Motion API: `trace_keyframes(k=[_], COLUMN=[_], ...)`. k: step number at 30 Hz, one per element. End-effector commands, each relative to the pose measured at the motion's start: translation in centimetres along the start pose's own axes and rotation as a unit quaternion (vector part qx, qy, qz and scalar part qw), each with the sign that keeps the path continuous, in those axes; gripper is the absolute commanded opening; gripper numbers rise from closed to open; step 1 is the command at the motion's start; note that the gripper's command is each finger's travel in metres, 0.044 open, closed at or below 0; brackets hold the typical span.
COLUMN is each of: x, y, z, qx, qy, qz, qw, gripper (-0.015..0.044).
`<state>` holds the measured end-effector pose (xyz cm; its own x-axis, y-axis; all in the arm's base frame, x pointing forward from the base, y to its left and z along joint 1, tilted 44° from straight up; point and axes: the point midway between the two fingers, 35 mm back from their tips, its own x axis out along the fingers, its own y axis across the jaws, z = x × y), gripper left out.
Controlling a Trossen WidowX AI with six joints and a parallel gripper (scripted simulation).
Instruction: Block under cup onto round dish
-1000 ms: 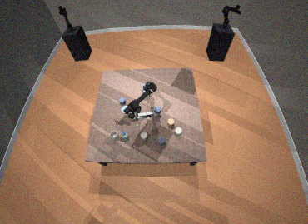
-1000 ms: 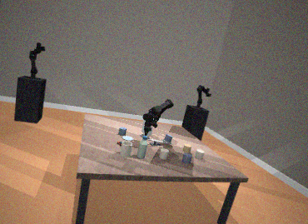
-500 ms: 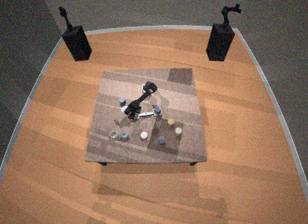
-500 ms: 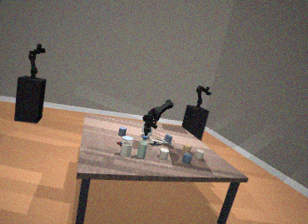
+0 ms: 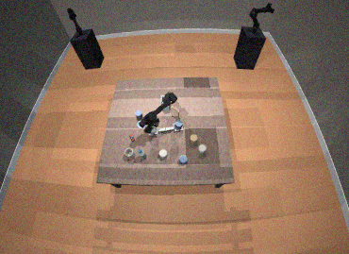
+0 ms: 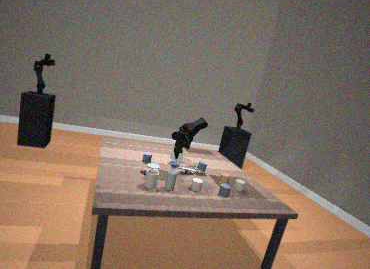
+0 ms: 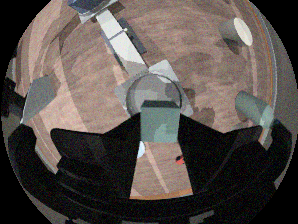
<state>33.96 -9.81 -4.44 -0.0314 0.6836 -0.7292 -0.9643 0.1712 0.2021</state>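
Note:
My gripper [image 5: 151, 131] [image 6: 177, 157] [image 7: 158, 116] is shut on the green block [image 7: 160, 125], which appears raised just over the ringed pan at the near end of the balance [image 5: 166, 128] [image 7: 120, 45]. The pan's ring [image 7: 128, 95] shows behind the block. One blue cup [image 5: 178, 126] [image 6: 201, 166] [image 7: 91, 3] stands on the balance's other end. The other blue cup [image 5: 139, 114] [image 6: 147, 158] stands on the table beyond the round dish [image 6: 153, 166]. An edge of the pale blue dish also shows in the wrist view [image 7: 141, 149], left of the block. No cup is above the dish.
A small red and dark object [image 5: 132, 138] [image 7: 180, 160] lies near the dish. A jar [image 5: 128, 153] [image 6: 151, 181], a green bottle [image 6: 170, 180] [image 7: 254, 109] and a white cup [image 5: 163, 153] [image 6: 197, 185] stand toward the front, with several more cups to the right.

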Motion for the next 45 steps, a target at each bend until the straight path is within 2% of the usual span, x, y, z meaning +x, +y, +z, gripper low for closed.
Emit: trace_keyframes(k=[1,6,10,32,39,45], x=[-2.4,-4.9,-4.7,4.3,5.3,8.2], y=[0.0,0.3,0.4,6.5,7.1,7.0], z=[-0.1,0.0,-0.5,-15.3,-16.1,-16.1], qx=[-0.002,-0.002,-0.002,-0.001,-0.001,-0.002], qy=[0.002,0.002,0.002,0.006,0.005,0.005], qz=[-0.003,-0.002,-0.002,-0.003,-0.003,-0.003], qw=[1.0,1.0,1.0,1.0,1.0,1.0], gripper=[0.0,0.0,0.0,0.0,0.0,0.0])
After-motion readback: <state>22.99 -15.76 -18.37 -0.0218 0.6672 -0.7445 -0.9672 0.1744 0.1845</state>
